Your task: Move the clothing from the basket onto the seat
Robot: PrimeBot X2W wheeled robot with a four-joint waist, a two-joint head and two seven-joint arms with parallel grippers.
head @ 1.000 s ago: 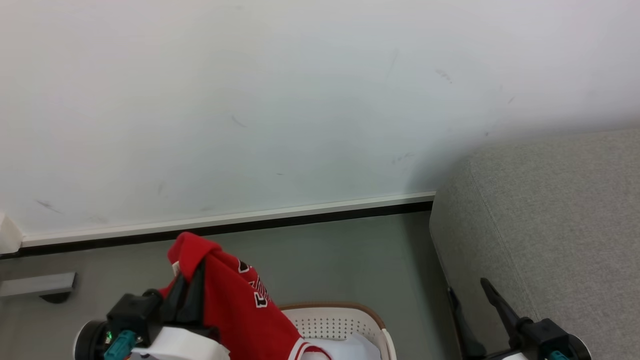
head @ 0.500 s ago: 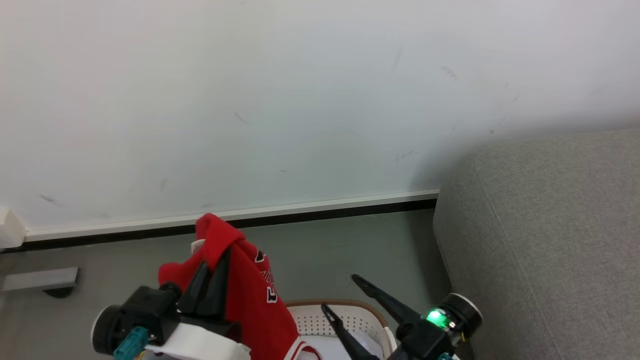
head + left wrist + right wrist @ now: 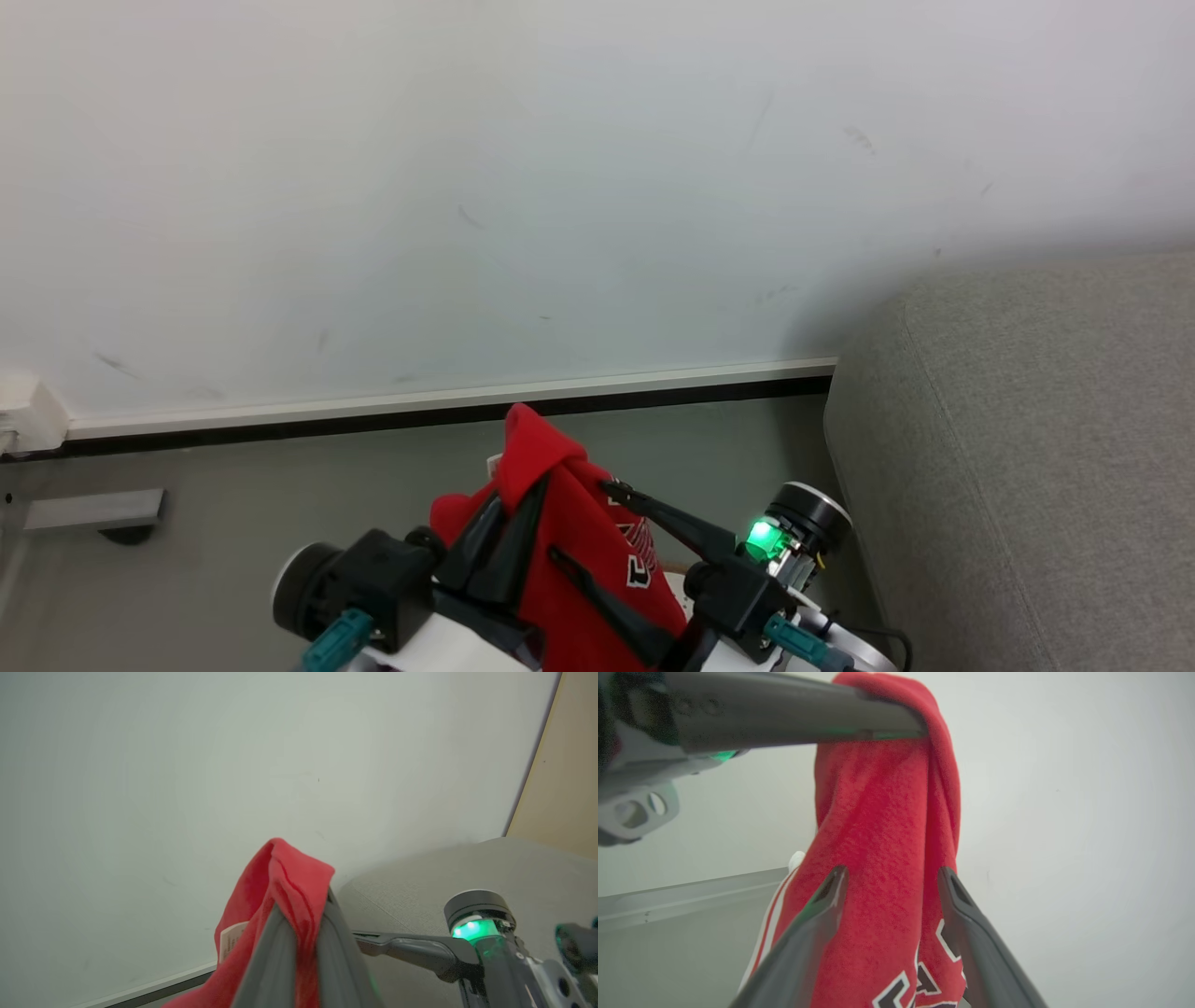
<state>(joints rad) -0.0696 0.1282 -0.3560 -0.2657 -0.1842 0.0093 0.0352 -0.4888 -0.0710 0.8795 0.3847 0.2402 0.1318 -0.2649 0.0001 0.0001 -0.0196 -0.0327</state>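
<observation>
Grey floor (image 3: 233,532), with the grey seat (image 3: 1027,448) on it.

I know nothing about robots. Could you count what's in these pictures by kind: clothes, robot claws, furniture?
Clothes: 1, the red jersey
Grippers: 2, the left gripper shut on the jersey, the right gripper open
Furniture: 1, the grey sofa
Total: 4

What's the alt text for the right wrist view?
A red jersey hangs from the left gripper, which is shut on its top fold. The right gripper, open, points at it below that fold, with a white wall behind.
</observation>
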